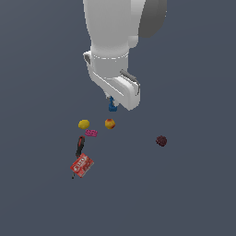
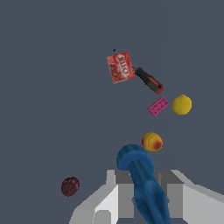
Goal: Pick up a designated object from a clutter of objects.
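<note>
I am watching one white arm over a plain dark grey surface whose edges and corners lie outside both views, so I can only place things against each other.

The gripper (image 1: pixel 113 102) hangs below the arm's wrist in the exterior view, and a blue piece (image 1: pixel 112 106) pokes out beneath it. In the wrist view the blue piece (image 2: pixel 142 183) runs lengthwise between the two grey fingers (image 2: pixel 124 192), rounded end outward, and the fingers press against its sides. I judge the gripper closed on the blue piece, gripped across its narrow width, which suits a slim, elongated thing. The wrist view suggests it is off the surface, but I cannot confirm that, since no shadow or gap shows clearly.

The other items lie loose below. A yellow-red ball (image 1: pixel 109 123) is nearest the gripper, just beside it in the exterior view. Toward the exterior view's left sit a yellow ball (image 1: pixel 83 124) and, near it, a pink flat piece (image 1: pixel 91 133). Below those lies a black-red tool (image 1: pixel 80 145), its shaft passing under a red box (image 1: pixel 81 166). A maroon ball (image 1: pixel 161 140) rests well apart, toward the exterior view's right.

My judgement: the pick looks nearly done. The risk I see is the piece slipping or swinging, since it is held near one end only.
</note>
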Controlling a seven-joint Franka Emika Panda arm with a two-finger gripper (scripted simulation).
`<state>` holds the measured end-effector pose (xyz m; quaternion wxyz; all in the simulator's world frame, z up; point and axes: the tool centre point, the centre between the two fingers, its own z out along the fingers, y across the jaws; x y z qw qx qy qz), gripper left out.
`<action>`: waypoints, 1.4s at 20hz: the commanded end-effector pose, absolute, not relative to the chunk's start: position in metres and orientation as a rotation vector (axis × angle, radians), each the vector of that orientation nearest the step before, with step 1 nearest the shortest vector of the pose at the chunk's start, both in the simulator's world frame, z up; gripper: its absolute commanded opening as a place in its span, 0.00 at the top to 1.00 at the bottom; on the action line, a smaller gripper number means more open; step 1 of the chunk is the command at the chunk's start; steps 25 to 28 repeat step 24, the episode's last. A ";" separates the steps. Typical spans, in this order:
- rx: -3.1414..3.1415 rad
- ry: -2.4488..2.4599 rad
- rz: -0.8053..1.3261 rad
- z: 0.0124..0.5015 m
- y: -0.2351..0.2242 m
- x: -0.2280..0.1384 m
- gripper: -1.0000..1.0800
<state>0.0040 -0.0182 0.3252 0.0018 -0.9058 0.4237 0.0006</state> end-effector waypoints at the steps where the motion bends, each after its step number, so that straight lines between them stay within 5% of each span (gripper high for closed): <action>1: -2.843 1.329 0.003 0.351 -0.038 0.000 1.00; 14: -2.845 1.331 0.001 0.446 -0.111 -0.010 1.00; 28: -2.846 1.330 0.000 0.463 -0.124 -0.009 1.00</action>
